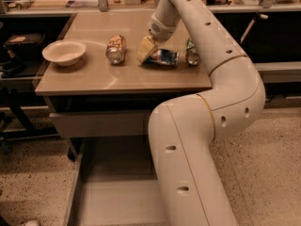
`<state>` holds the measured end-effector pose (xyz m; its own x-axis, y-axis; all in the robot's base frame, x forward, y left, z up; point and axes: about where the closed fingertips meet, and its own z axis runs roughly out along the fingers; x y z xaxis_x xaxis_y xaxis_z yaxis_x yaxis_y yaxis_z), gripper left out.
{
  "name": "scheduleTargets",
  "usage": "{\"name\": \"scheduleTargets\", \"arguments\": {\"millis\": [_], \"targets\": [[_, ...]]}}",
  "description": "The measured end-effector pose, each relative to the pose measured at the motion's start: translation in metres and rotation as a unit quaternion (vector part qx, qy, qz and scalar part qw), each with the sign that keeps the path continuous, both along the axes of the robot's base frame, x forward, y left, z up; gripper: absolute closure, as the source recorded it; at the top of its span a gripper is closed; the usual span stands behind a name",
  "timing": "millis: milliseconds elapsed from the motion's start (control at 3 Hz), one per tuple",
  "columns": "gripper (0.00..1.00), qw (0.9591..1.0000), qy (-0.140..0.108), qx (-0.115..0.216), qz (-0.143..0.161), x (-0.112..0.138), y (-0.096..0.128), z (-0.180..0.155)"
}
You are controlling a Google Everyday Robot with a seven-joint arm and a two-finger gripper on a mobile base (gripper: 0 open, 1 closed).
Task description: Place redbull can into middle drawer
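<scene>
The redbull can (163, 57), slim and silver with blue patches, lies on its side on the tan table top (94, 79). My gripper (145, 49) is low over the table at the can's left end, touching or nearly touching it. The arm comes down to it from the upper right. The middle drawer (113, 202) is pulled out below the table's front, a long grey-beige tray with a flat bottom. My arm hides its right part.
An orange-tan patterned can (116, 48) lies left of the gripper. A green can (192, 52) lies right of the redbull can. A cream bowl (64, 52) stands at the table's left. A closed drawer front (99, 124) sits under the table top. Cluttered shelves stand behind.
</scene>
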<state>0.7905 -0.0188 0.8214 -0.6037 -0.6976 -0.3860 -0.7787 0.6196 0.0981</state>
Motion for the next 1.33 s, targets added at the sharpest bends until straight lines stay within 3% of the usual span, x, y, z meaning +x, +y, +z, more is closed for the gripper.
{"name": "scheduleTargets", "arguments": {"millis": [333,667,1000,1333], "targets": [[1.0,0.9999,-0.013,0.001,-0.002,-0.003,0.005,0.022],[1.0,0.999,-0.027,-0.004,-0.034,-0.011,0.002,0.061],[1.0,0.9991,-0.028,-0.009,-0.03,-0.013,0.005,0.061],[1.0,0.9993,-0.002,-0.022,-0.028,-0.033,0.006,0.066]]}}
